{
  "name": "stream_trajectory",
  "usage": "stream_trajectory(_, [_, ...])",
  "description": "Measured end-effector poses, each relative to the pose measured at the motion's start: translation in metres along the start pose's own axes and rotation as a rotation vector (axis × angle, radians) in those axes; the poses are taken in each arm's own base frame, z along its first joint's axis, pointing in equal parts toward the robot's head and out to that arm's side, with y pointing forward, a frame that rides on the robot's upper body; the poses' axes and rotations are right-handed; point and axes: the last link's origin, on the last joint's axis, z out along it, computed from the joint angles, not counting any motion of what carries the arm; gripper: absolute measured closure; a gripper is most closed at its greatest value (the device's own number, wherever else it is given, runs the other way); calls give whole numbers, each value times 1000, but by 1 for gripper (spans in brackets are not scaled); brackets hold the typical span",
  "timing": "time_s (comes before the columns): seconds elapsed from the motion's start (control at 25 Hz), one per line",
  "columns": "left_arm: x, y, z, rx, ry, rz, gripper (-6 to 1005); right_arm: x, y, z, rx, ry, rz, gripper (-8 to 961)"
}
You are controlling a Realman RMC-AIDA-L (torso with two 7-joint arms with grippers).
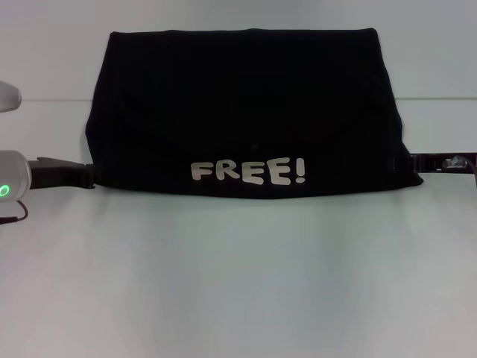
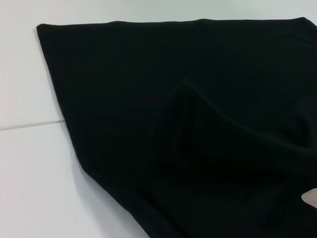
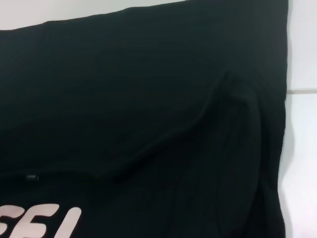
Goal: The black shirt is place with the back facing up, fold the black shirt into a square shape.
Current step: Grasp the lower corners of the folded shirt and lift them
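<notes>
So the black shirt (image 1: 246,104) is lying flat on the white counter (image 1: 238,283), already folded into a wide band with the silver "FREE!" lettering (image 1: 248,171) facing up along its near edge. It's sitting between the two hands, each one at a near corner. The left hand (image 1: 78,175) is poking at the near-left corner and the right hand (image 1: 425,164) at the near-right one, both low against the counter. Honestly I can't tell whether either hand is clenching cloth or released, since the tips are hiding at the hem.

Looks to me like the side-to-side fold is coming up, because the shape is still wider than it's deep. To do it well, I'd be keeping both corners level, lifting evenly so that diagonal wrinkle (image 3: 218,99) isn't getting trapped, and lining edge to edge.
</notes>
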Motion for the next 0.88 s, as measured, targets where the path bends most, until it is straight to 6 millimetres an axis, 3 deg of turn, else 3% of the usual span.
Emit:
stream_trajectory(0.36, [2, 0, 1, 4, 5, 5, 999, 6, 10, 2, -46, 43, -29, 387])
stream_trajectory(0.6, [3, -1, 0, 6, 6, 9, 998, 7, 4, -2, -45, 41, -22, 509])
stream_trajectory(0.88, [2, -3, -1, 18, 11, 5, 998, 3, 3, -5, -51, 27, -44, 788])
